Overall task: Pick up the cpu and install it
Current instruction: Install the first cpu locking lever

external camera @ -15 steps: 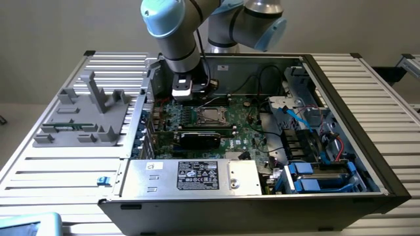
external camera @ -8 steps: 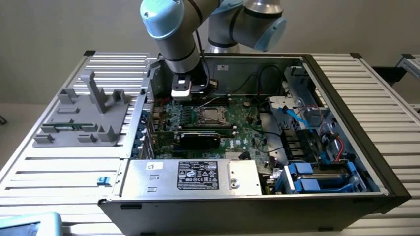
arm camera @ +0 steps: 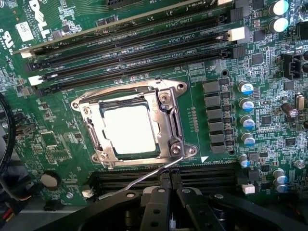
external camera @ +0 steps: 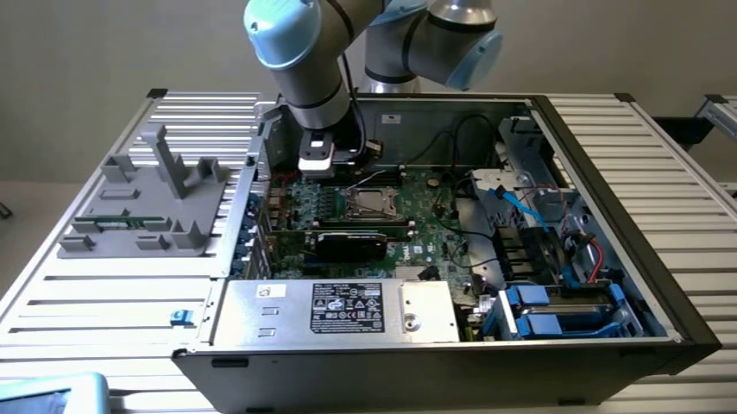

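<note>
Within the metal socket frame [arm camera: 167,120] on the green motherboard [arm camera: 53,139], lying flat: the cpu [arm camera: 130,130]. Close by, over the black memory slots [arm camera: 211,175], jaws clenched together, gripping nothing.

Dell logo [arm camera: 36,17] on the motherboard [arm camera: 60,147], DIMM and CPU1 markings [arm camera: 192,43] between memory slots [arm camera: 144,50], label [external camera: 345,308] on silver box [external camera: 259,312] illegible

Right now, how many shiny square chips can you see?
1: the cpu sits inside the metal socket frame on the green motherboard. More could be hidden elsewhere inside the computer case.
</note>
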Controlling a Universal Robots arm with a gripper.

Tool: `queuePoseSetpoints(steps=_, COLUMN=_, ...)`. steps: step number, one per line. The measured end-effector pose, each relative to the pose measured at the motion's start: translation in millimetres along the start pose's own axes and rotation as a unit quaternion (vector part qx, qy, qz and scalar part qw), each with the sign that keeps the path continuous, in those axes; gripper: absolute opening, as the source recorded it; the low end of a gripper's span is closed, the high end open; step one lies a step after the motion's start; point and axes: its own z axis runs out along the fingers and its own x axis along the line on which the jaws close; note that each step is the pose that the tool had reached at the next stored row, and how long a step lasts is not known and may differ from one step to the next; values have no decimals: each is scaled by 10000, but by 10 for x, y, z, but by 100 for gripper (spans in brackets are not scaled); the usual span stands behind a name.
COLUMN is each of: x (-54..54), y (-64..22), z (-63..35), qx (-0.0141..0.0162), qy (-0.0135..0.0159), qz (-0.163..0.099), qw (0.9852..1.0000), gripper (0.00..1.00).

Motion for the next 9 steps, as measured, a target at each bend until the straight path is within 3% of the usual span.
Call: queuePoseSetpoints(steps=9, x=-3, y=12, z=13, qx=34, qy=10, qz=60, qw=10000, gripper=11)
